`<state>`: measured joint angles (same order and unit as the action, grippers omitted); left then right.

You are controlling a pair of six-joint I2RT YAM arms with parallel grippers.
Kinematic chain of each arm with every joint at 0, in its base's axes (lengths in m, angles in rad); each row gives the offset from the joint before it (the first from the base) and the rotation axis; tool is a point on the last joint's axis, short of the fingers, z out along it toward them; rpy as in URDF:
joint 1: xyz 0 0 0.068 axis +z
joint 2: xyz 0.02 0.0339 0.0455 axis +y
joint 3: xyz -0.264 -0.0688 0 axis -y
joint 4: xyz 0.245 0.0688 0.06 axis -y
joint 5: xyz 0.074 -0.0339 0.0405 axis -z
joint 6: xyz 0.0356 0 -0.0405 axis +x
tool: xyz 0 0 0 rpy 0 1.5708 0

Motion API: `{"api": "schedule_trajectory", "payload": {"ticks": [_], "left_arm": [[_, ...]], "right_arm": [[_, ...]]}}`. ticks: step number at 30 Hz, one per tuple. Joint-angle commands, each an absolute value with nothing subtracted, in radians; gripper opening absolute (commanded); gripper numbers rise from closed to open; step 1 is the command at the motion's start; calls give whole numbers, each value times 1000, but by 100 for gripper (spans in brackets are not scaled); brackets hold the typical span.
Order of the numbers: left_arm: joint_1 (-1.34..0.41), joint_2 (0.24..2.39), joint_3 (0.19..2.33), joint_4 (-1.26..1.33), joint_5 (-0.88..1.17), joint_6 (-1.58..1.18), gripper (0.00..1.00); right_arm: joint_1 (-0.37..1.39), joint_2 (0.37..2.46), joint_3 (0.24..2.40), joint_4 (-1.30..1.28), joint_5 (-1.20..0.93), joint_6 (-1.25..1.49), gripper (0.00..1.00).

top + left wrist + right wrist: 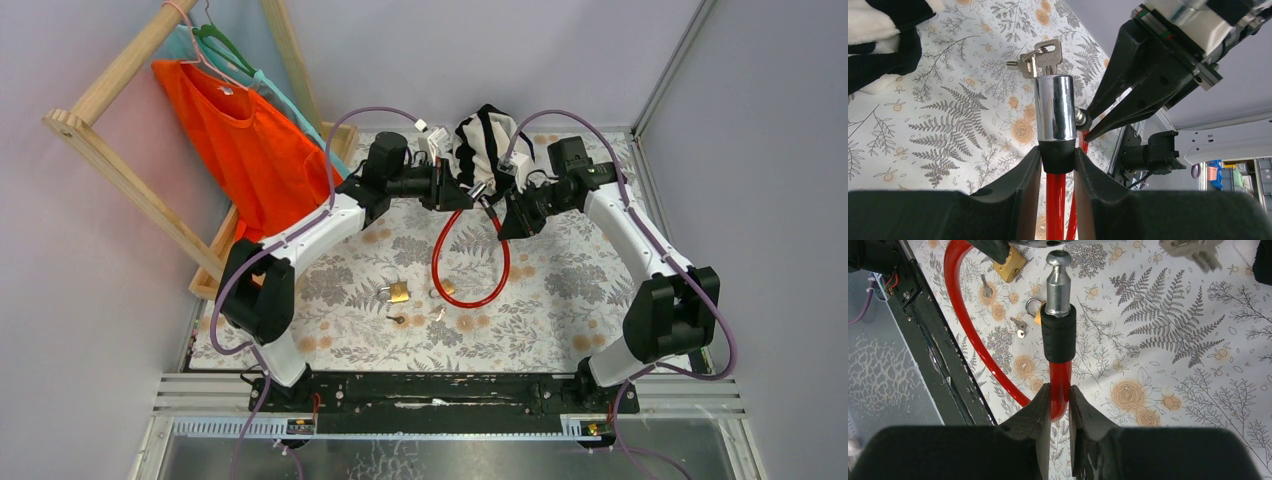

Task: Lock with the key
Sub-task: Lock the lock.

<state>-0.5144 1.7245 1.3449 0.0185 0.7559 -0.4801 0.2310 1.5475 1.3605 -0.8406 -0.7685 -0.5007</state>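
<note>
Plainly calls for two grips at once. Held up off the counter (pixel 560 300) by both ends: with the left claw (pixel 1057 157), closed tight on the black rubber neck (pixel 1058 145) directly under the chrome barrel (pixel 1055 107); with the right claw (pixel 1060 392), pinched onto the red cable (pixel 1060 372) a little below the pin (pixel 1058 285), right beside the barrel. Seems to touch, or nearly touch, the barrel's side with the pin's knob; cannot tell whether lined up with the socket. Drooping below the barrel, the rest of the cable in a loose loop.

Likely handles as a mixed thing: hard, smooth and slippery at barrel and pin, so better taken at the rubber necks; springy and floppy along the plastic-coated cable, so apt to swing the pin off aim if gripped far back. Fairly light, by the look. Sticking out of the barrel's far end, a small bunch of keys (pixel 1040 60): thin, flat, best pinched across the head for turning.

No brand, label or lettering legible on barrel, keys or the brass padlock (pixel 398 292) lying on the counter, nearer the arm bases than the barrel.
</note>
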Motion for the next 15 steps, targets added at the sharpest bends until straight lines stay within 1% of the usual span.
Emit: {"api": "schedule_trajectory", "payload": {"ticks": [1, 15], "left_arm": [[-511, 1684, 1341, 124, 788, -492, 0], [-522, 1688, 1328, 133, 795, -492, 0]], "right_arm": [[251, 1551, 1410, -844, -795, -483, 0], [271, 1556, 1415, -837, -768, -468, 0]]}}
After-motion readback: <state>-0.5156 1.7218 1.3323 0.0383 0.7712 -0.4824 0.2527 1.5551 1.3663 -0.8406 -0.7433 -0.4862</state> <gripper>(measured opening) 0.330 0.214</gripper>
